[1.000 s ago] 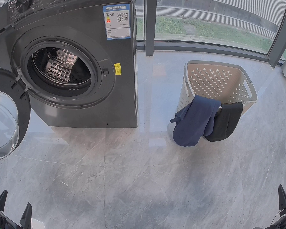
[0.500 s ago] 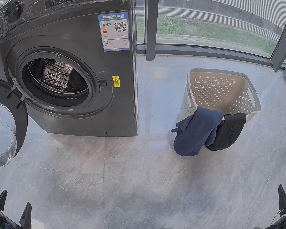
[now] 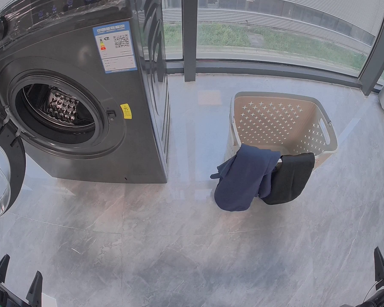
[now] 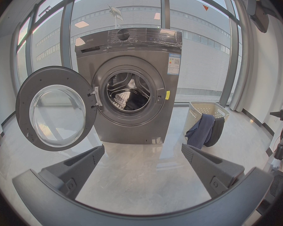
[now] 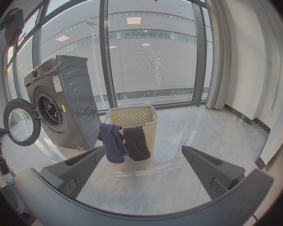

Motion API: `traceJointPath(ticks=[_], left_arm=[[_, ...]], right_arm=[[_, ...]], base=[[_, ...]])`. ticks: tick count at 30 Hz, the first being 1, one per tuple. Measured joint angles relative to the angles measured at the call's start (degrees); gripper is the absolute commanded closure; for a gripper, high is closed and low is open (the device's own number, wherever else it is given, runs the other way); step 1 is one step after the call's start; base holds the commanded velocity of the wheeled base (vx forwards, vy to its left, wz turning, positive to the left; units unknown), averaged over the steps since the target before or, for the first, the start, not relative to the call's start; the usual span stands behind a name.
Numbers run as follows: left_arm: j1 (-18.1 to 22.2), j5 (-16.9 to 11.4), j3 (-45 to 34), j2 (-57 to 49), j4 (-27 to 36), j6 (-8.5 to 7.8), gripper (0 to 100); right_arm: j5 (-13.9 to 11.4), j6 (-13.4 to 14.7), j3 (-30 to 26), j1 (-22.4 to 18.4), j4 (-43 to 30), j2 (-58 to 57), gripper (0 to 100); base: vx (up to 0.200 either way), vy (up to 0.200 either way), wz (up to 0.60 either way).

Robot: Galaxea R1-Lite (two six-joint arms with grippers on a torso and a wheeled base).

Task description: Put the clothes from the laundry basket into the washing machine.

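A grey washing machine [image 3: 85, 107] stands on the pale marble-patterned floor [image 3: 179, 244] toward its far left side, close to the window wall [image 3: 264, 30]. Its round door [image 4: 55, 107] is swung fully open on the robot's left, with the glass porthole facing out. Inside the steel drum [image 4: 129, 91] lies a dark piece of clothing [image 4: 133, 101], low and toward the back.

To the right of the machine and apart from it, a cream laundry basket [image 3: 281, 107] with star-shaped cutouts stands on the floor, also near the window edge. Two garments hang over its near rim and spill down the outside wall. A navy blue garment [image 3: 243, 180] is on the side nearer the machine, its lower end reaching down to about floor level. A black garment [image 3: 290, 178] hangs just beside it, the two touching at the rim.

The left gripper [image 4: 140, 149] hovers low over the near left corner of the floor, well apart from the machine, its claw spread wide around bare air. The right gripper [image 5: 142, 149] sits low at the near right corner, facing the basket from well back, and its claw is likewise spread wide with no cloth in it.
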State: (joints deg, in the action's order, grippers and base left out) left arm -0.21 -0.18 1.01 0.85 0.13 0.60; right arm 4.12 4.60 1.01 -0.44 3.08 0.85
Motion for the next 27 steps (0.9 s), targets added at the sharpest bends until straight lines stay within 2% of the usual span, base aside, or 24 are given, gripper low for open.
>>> traceJointPath(ticks=[8, 12, 16, 18, 23, 27], left_arm=[[0.0, -0.1, 0.0, 0.0, 0.0, 0.05, 0], [0.0, -0.1, 0.0, 0.0, -0.1, 0.00, 0], [0.0, -0.1, 0.0, 0.0, 0.0, 0.00, 0], [0.0, -0.1, 0.0, 0.0, -0.1, -0.02, 0], [0.0, -0.1, 0.0, 0.0, 0.0, 0.00, 0], [0.0, -0.1, 0.0, 0.0, 0.0, 0.02, 0]], right_arm=[[0.0, 0.0, 0.0, 0.0, 0.0, 0.0, 0], [-0.6, -0.5, 0.0, 0.0, -0.1, 0.0, 0], [-0.6, 0.8, 0.0, 0.1, 0.1, 0.0, 0], [-0.5, 2.5, 0.0, 0.1, 0.1, 0.0, 0], [-0.3, 7.6, 0.0, 0.2, 0.3, 0.0, 0], [-0.1, 15.7, 0.0, 0.2, 0.3, 0.0, 0]], base=[[0.000, -0.200, 0.00], [0.000, 0.000, 0.00], [0.000, 0.000, 0.00], [0.000, 0.000, 0.00], [0.200, 0.000, 0.00], [0.200, 0.000, 0.00]])
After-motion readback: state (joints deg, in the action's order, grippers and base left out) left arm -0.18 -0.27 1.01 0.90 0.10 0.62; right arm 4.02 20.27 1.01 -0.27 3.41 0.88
